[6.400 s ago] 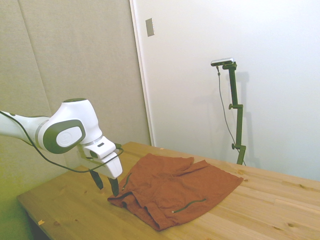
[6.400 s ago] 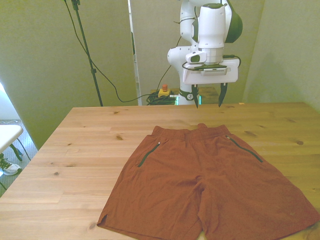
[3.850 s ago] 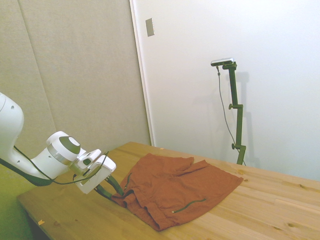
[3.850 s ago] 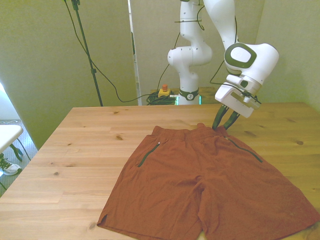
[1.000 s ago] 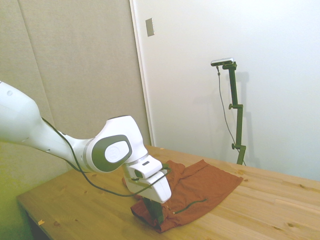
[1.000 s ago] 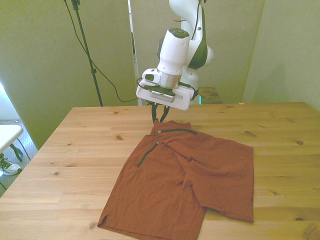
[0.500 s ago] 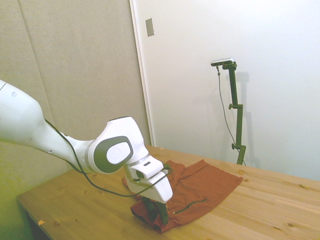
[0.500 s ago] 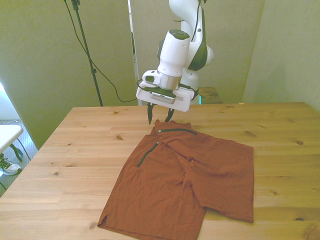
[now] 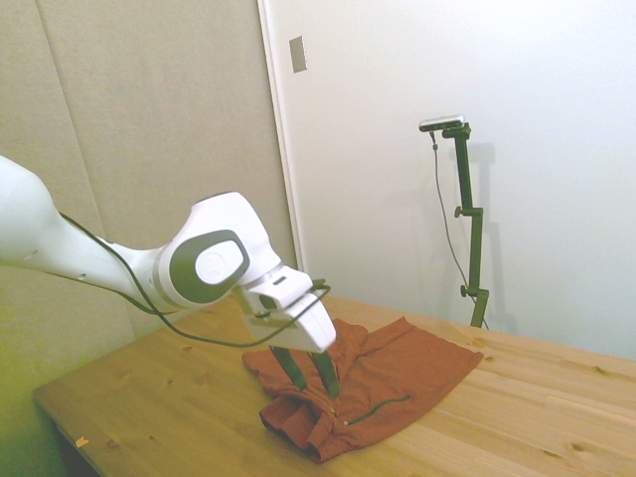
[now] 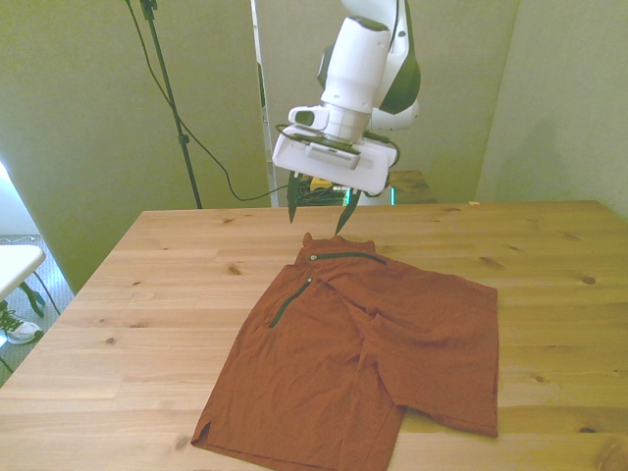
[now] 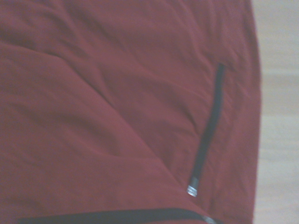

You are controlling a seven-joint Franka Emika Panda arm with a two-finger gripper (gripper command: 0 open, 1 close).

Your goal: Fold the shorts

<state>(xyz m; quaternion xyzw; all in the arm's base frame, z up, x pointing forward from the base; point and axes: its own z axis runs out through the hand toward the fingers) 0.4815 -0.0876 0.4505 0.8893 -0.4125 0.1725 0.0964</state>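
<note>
Fingers apart and empty, my gripper (image 10: 317,218) hangs just above the waistband of the shorts (image 10: 363,343), which lie partly folded on the table (image 10: 147,294). They look light, limp and floppy; I judge a pinch at the near hem's corner would carry best.

The white arm (image 9: 60,253) reaches in low from the side view's left, its last rounded joint (image 9: 214,263) bent so that the wrist slopes downward. In the front view the forearm (image 10: 358,59) comes almost straight down, ending in the flat white gripper body. The gripper (image 10: 316,216) points down with its jaws spread apart and nothing between them; the two dark fingers (image 10: 293,208) hang in the air. A thin dark cable (image 9: 199,341) loops under the wrist from the arm to the gripper body.
</note>
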